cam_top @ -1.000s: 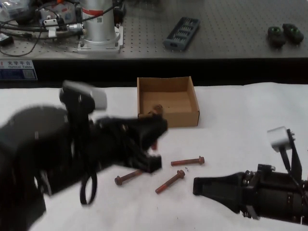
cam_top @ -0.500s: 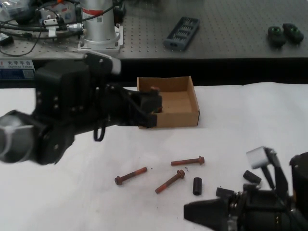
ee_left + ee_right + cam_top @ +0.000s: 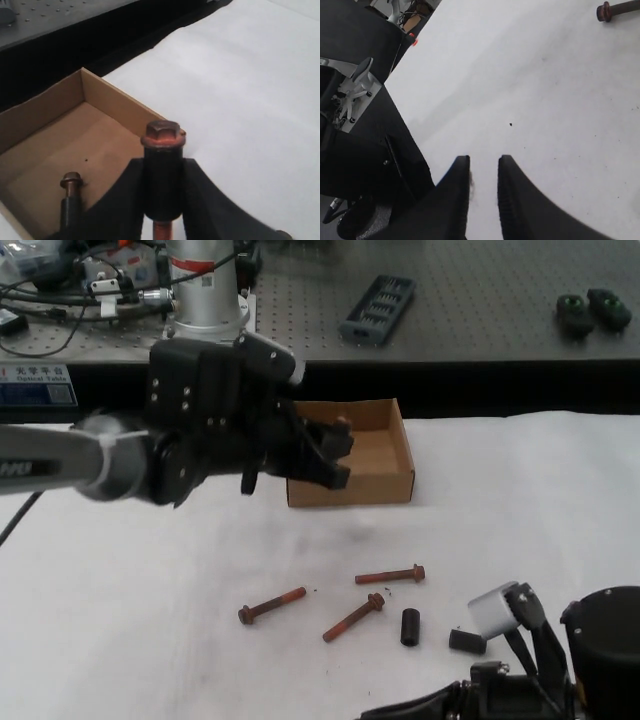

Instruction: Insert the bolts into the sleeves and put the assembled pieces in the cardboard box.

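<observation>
Our left arm (image 3: 110, 462) crosses the upper left, left gripper (image 3: 338, 450) clamped on a sleeve (image 3: 162, 182); our right arm (image 3: 600, 650) sits lower right, right gripper (image 3: 482, 165) narrowly parted.

Rusty bolt (image 3: 162, 134) through black sleeve (image 3: 162, 187), at open cardboard box (image 3: 116, 101) edge

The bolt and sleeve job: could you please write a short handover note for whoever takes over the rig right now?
Left claw: shut on a sleeved bolt, held up at the cardboard box.
Right claw: slightly open and empty, low over the white cloth.
Done: one finished piece lies in the box, and a second is in the left claw.
On the cloth: three bare bolts and three loose sleeves.
Left: drop the held piece in the box, then sleeve and box the remaining bolts.
</observation>
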{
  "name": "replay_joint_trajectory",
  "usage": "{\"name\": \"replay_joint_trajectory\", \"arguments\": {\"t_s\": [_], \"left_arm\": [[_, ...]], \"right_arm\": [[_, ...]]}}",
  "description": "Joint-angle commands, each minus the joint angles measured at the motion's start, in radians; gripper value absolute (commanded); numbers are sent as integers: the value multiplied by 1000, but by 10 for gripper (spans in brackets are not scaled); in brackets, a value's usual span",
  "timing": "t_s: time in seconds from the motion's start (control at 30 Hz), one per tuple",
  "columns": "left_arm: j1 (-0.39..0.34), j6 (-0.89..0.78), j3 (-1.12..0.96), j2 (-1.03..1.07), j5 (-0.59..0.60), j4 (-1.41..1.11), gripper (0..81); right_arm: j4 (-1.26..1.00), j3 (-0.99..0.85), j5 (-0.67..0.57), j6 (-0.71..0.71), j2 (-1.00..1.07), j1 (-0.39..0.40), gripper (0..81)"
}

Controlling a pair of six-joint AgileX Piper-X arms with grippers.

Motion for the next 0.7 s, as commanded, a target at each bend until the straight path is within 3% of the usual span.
{"name": "replay_joint_trajectory", "arguments": {"t_s": [0.0, 0.23, 0.67], "left_arm": [[22, 26, -120, 52, -15, 26, 83], [55, 77, -252, 132, -25, 147, 83], [47, 109, -337, 188, -62, 214, 83]], "right_arm": [[10, 1, 1, -15, 2, 7, 167], [8, 33, 12, 2, -11, 7, 167], [0, 35, 21, 6, -17, 7, 167]]}}
